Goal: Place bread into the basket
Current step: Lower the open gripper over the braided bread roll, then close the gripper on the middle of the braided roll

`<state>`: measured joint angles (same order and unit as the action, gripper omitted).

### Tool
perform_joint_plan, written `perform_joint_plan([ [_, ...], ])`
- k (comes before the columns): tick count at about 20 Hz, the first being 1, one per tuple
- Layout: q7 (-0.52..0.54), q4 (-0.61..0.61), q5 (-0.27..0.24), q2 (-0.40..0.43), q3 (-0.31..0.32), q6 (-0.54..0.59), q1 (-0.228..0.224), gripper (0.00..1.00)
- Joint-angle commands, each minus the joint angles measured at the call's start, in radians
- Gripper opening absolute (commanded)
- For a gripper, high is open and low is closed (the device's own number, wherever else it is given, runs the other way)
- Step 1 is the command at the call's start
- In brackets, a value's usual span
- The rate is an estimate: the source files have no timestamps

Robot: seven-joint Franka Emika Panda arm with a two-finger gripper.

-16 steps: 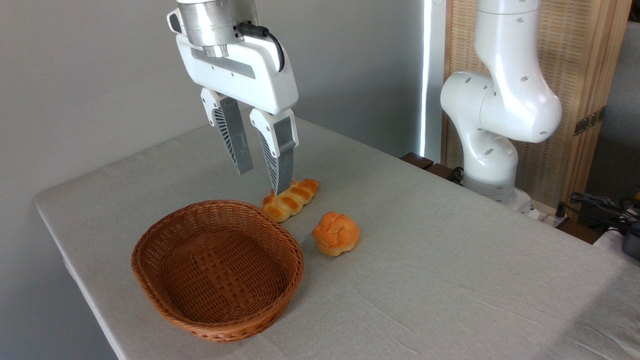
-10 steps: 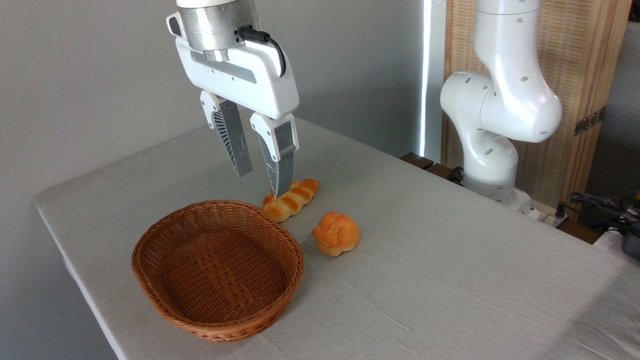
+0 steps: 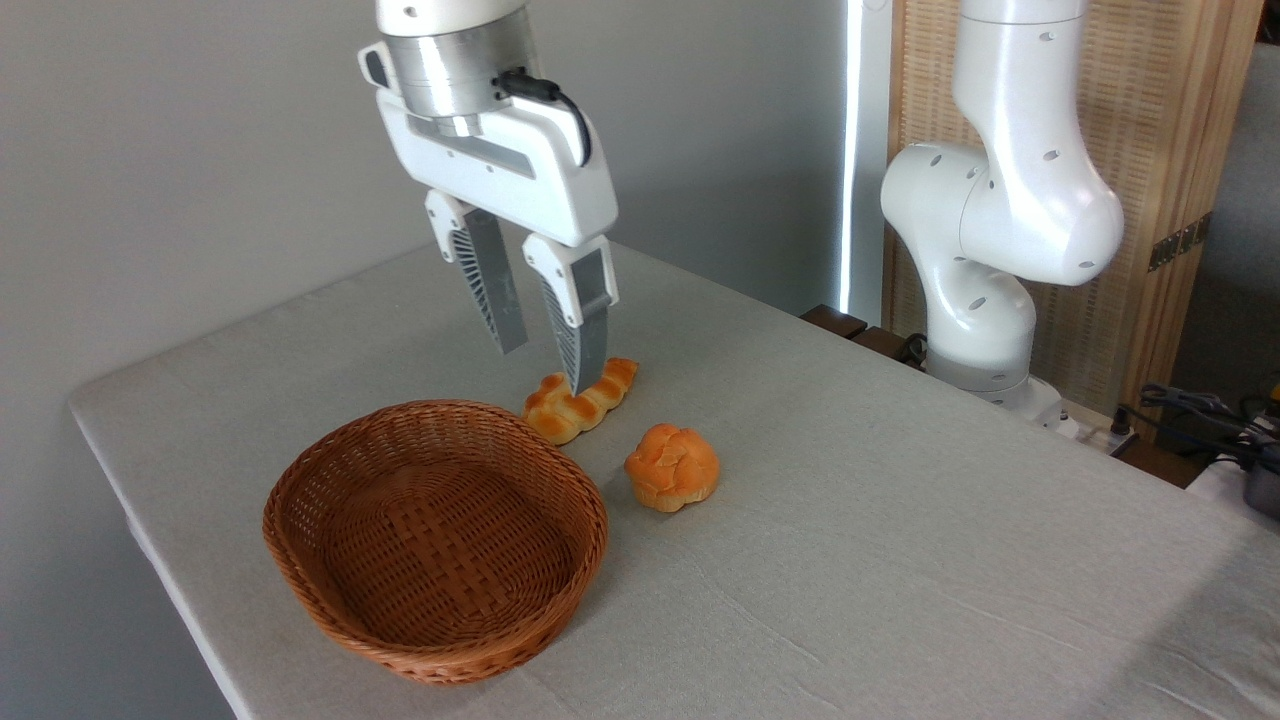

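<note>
The bread (image 3: 578, 404) lies on the table (image 3: 900, 520) just behind the basket (image 3: 436, 537), a bun (image 3: 672, 467) near its right. The gripper (image 3: 548, 368) hangs above the loaf, fingers parted, holding nothing.

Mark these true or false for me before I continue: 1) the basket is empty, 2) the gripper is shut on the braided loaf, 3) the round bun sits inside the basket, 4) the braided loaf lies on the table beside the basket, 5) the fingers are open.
1) The basket is empty: true.
2) The gripper is shut on the braided loaf: false. It hangs over the loaf with nothing between its fingers.
3) The round bun sits inside the basket: false. It rests on the table, to the right of the basket.
4) The braided loaf lies on the table beside the basket: true, just behind the basket's far rim.
5) The fingers are open: true.
</note>
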<state>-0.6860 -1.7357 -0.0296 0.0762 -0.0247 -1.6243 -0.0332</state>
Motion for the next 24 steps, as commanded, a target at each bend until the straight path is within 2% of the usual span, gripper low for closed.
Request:
perform_joint_plan([
  [1,-0.013,-0.177,-0.016,0.097,0.003,-0.081,-0.075,1.00],
  [4,-0.010,-0.281,-0.032,0.149,0.000,-0.109,-0.102,1.00],
  [6,-0.006,-0.318,-0.087,0.155,-0.033,-0.149,-0.102,1.00],
  [8,0.005,-0.355,-0.116,0.149,-0.046,-0.196,-0.135,1.00],
  [12,0.080,-0.436,-0.119,0.151,-0.046,-0.272,-0.178,1.00],
  [14,0.088,-0.493,-0.147,0.157,-0.046,-0.340,-0.195,1.00],
  [18,0.100,-0.619,-0.165,0.185,-0.046,-0.480,-0.209,1.00],
  [24,0.102,-0.648,-0.165,0.185,-0.046,-0.526,-0.211,1.00],
])
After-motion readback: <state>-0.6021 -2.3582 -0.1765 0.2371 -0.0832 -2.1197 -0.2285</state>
